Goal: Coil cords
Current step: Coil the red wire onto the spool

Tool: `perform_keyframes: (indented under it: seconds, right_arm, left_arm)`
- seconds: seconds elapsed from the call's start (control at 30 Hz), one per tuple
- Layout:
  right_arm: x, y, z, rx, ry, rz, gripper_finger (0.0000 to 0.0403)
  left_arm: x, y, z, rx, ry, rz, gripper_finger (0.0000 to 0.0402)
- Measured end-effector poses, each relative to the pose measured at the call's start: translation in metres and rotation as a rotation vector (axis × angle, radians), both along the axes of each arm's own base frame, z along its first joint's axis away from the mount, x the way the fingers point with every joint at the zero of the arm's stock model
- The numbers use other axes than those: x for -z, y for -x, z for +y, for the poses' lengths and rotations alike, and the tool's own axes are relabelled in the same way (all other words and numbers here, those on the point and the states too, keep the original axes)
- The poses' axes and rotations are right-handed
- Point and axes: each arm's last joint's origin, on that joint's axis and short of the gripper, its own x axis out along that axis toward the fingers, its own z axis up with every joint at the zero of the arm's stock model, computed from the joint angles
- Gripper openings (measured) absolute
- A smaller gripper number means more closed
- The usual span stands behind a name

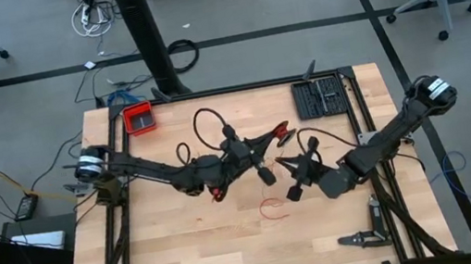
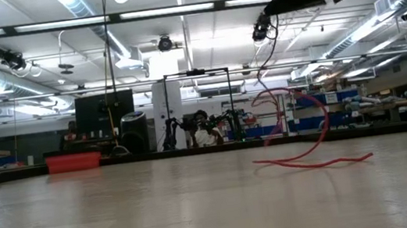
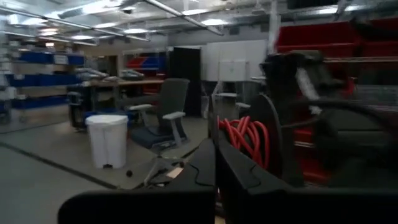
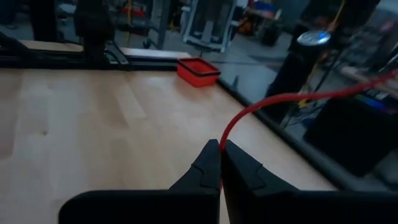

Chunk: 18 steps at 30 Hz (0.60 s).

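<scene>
The right gripper (image 4: 221,163), raised over mid-surface, pinches the red cord (image 4: 280,101), holding it partway along while its loose end trails on the surface (image 1: 188,251), apparently to start a loop; the left gripper (image 1: 265,174), clenched, hovers nearby.

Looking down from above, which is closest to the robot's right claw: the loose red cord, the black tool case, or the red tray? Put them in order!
From the right gripper:
1. Red cord, lying on the table just beside it, toward the front edge.
2. Black tool case, at the back edge on the right side.
3. Red tray, in the far back left corner, past the left arm.
</scene>
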Motion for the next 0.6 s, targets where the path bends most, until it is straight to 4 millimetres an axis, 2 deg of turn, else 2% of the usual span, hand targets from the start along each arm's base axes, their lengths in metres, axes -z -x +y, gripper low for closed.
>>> perform_keyframes:
  seconds: [0.13,0.27,0.4,0.6]
  right_arm:
    - [-0.004,0.002,0.005,0.010,0.058,-0.002,0.0000]
    - [-0.008,0.000,0.007,-0.055,0.110,0.018,0.0000]
    - [-0.011,-0.007,0.001,-0.112,0.087,0.034,0.0000]
    - [0.003,-0.005,-0.010,-0.056,0.020,0.127,0.0000]
  left_arm:
    - [0.009,-0.005,0.007,-0.021,0.023,0.018,0.0005]
    - [0.009,-0.005,0.014,-0.035,0.066,-0.002,0.0005]
    - [0.009,-0.006,0.020,-0.046,0.102,-0.021,0.0005]
    - [0.007,-0.006,0.021,-0.046,0.110,-0.051,0.0005]
